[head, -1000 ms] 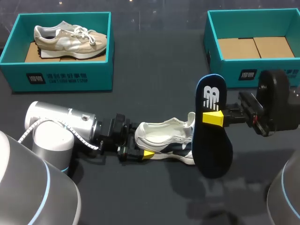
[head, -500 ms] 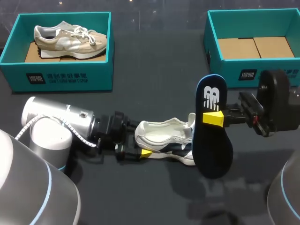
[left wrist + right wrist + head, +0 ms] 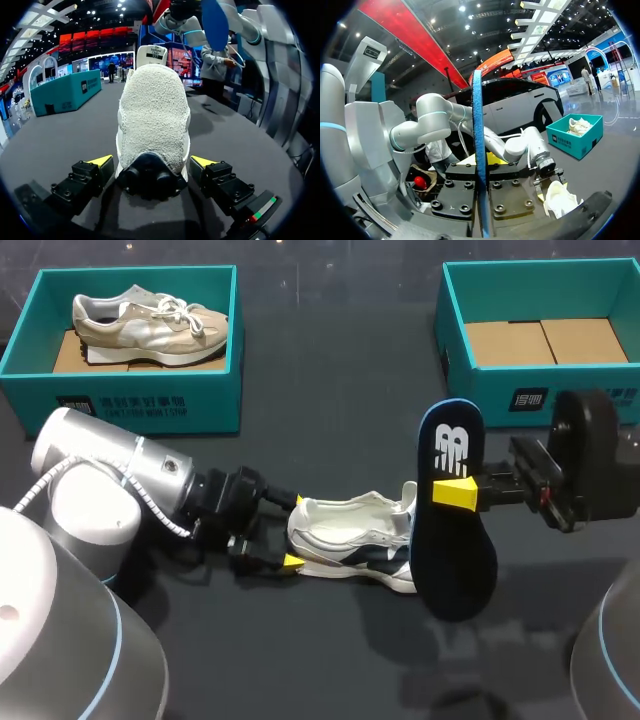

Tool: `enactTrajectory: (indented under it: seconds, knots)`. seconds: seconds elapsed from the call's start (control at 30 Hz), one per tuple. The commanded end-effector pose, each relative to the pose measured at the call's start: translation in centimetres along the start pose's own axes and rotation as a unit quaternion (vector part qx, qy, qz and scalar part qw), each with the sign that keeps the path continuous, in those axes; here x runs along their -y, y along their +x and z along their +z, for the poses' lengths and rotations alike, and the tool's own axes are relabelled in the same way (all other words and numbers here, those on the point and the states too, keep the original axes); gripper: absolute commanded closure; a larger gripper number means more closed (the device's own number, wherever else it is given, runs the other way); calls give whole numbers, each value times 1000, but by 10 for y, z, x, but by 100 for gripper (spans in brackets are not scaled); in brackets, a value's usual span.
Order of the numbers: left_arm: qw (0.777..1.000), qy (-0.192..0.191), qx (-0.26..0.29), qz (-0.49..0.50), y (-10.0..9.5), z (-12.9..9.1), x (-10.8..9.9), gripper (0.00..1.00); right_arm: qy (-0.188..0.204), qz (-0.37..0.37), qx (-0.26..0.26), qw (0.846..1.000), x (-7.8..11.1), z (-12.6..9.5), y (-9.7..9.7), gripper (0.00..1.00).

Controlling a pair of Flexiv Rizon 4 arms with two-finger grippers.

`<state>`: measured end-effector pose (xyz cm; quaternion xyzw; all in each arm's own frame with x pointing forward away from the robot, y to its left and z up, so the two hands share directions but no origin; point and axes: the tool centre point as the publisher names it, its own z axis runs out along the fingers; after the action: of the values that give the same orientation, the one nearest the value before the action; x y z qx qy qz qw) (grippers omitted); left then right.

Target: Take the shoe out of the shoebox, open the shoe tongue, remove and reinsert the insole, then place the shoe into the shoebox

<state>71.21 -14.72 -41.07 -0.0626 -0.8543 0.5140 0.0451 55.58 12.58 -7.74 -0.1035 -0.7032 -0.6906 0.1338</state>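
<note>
Head view: right fingers (image 3: pixel 452 492) clamp the dark blue foam insole (image 3: pixel 455 560), which stands crosswise at the right end of the white-and-navy sneaker (image 3: pixel 350 535) lying lengthwise on the desk (image 3: pixel 330 390). The left fingers (image 3: pixel 292 562), spread apart, flank its opposite end.

I've got the dark desk (image 3: pixel 340 390) lit evenly from overhead, shadows soft. Ceiling spots (image 3: pixel 461 8) glare in both wrist views.

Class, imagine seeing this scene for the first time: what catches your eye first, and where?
The dark blue insole held upright in the right gripper, right of the middle of the table. Beside it lies the white shoe, one end between the open fingers of the left gripper.
</note>
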Motion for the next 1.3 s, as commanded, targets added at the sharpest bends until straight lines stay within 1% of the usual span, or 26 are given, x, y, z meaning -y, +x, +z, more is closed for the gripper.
enactTrajectory:
  seconds: [0.03,0.13,0.2,0.27,0.73,0.77,0.8,0.83,0.87,0.93,0.97,1.0,1.03,1.1,1.13,1.27,1.3]
  knots:
    - [998,-60,-5,10,0,-16,6,0,0,1,2,1000,0,0,2,100]
    - [996,-92,-1,20,2,-24,5,0,0,1,2,1000,0,0,2,100]
    - [993,-112,0,26,4,-31,9,0,0,1,2,1000,0,0,2,100]
    - [990,-129,-7,55,7,-38,14,0,0,1,2,1000,0,0,2,100]
    - [990,-129,-7,55,7,-38,14,0,0,1,2,1000,0,0,2,100]
    - [989,-133,-9,61,8,-40,16,0,0,1,2,1000,0,0,2,100]
    - [987,-146,-10,66,9,-42,19,0,0,1,2,1000,0,0,2,100]
    - [983,-171,0,65,10,-43,22,0,0,1,2,1000,0,0,2,100]
    - [983,-174,-1,66,10,-45,25,0,0,1,2,1000,0,0,2,100]
    - [974,-215,14,65,9,-47,30,0,0,1,2,1000,0,0,2,100]
    - [974,-215,9,65,11,-50,32,0,0,1,2,1000,0,0,2,100]
    - [970,-238,14,56,10,-51,35,0,0,1,2,1000,0,0,2,100]
    - [967,-246,21,64,10,-51,37,0,0,1,2,1000,0,0,2,100]
    - [959,-277,19,54,10,-53,41,0,0,1,2,1000,0,0,2,100]
    - [959,-278,22,58,11,-54,43,0,0,1,2,1000,0,0,2,100]
    - [949,-313,5,45,11,-56,50,0,0,1,2,1000,0,0,2,100]
    - [949,-313,5,45,11,-56,50,0,0,1,2,1000,0,0,2,100]
